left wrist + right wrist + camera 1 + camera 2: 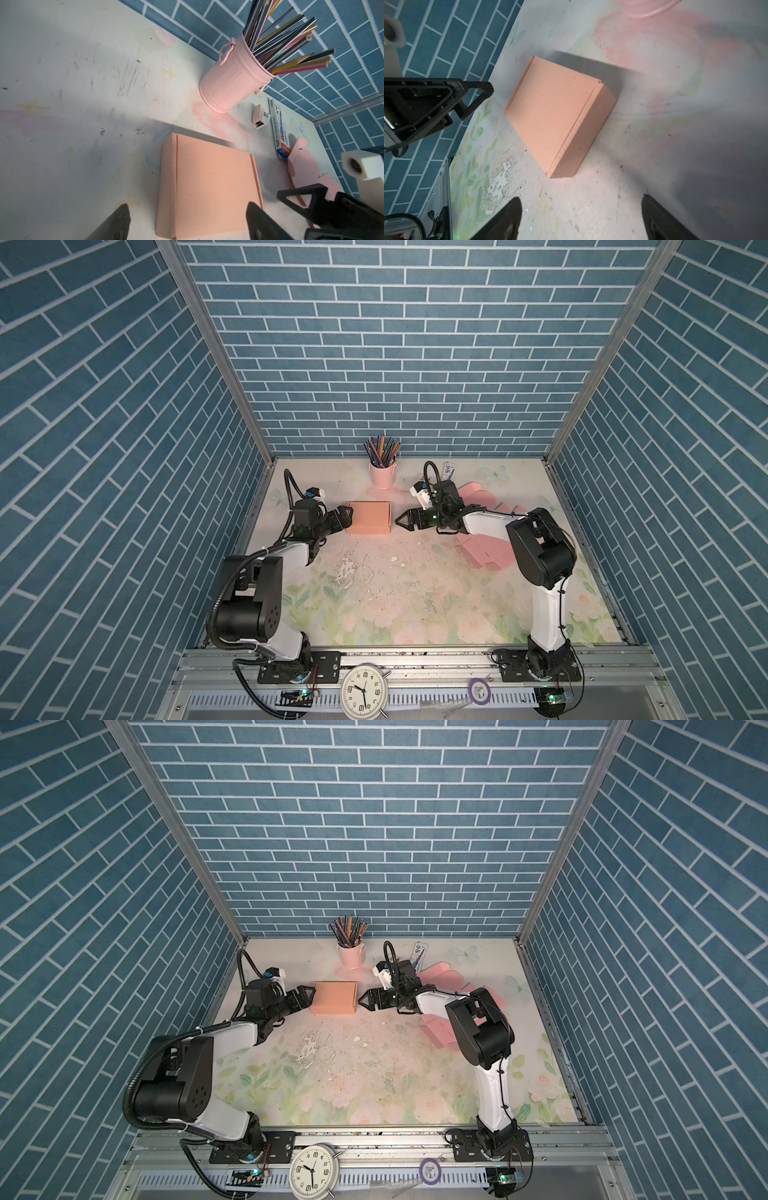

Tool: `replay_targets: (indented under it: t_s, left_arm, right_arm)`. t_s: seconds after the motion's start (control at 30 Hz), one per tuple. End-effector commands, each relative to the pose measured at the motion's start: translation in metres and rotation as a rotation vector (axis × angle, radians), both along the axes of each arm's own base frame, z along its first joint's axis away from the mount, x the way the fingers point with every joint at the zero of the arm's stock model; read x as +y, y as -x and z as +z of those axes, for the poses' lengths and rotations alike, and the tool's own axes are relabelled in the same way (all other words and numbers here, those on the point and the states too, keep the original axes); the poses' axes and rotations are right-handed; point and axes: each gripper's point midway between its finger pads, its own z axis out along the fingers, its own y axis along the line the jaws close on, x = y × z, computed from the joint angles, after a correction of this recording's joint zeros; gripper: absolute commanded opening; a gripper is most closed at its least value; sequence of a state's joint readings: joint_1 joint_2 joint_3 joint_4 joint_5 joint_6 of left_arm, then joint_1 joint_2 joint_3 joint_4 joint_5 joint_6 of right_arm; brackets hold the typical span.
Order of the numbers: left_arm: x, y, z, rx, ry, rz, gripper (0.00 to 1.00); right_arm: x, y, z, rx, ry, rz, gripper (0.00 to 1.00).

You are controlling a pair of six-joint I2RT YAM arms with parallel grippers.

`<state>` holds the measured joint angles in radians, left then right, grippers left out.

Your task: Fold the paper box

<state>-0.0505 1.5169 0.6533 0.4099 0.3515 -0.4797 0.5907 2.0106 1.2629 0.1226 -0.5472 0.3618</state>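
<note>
Box (368, 517) mid-frame looks folded, lid shut. Left hand (348, 517), right hand (402, 522) flank it, both wide open, empty. Next, probably: right hand grasps the pink sheets.

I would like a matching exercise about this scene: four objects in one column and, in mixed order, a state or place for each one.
Objects
1. paper box
2. bucket
3. cardboard sheets
4. clock

States or places
a. lying flat, pink
b. nearest the front
c. closed, orange
d. upright, holding pencils

Pairs: 1-c, 2-d, 3-a, 4-b
</note>
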Motion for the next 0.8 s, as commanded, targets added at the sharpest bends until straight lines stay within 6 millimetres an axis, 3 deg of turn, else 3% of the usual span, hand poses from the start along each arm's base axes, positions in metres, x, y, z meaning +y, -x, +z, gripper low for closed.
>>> replay_targets:
  t_s: [0.0, 0.17, 0.4, 0.57, 0.77]
  left_arm:
    - [0.005, 0.012, 0.006, 0.004, -0.037, 0.016, 0.88]
    - [-0.023, 0.031, 0.022, -0.016, -0.059, -0.054, 0.88]
    - [-0.107, 0.075, 0.032, -0.029, -0.042, -0.284, 0.88]
    - [-0.155, 0.11, 0.022, -0.005, -0.016, -0.424, 0.88]
    - [-0.18, 0.133, 0.008, 0.015, 0.028, -0.491, 0.88]
  right_arm:
    - [-0.017, 0.006, 0.02, -0.081, 0.064, -0.014, 0.91]
    - [-0.055, 0.016, 0.021, -0.114, 0.205, -0.059, 0.9]
    - [-0.114, 0.028, 0.01, -0.105, 0.393, -0.136, 0.89]
    - [-0.153, 0.025, -0.007, -0.089, 0.53, -0.201, 0.87]
    - [-0.176, 0.028, -0.027, -0.063, 0.666, -0.219, 0.84]
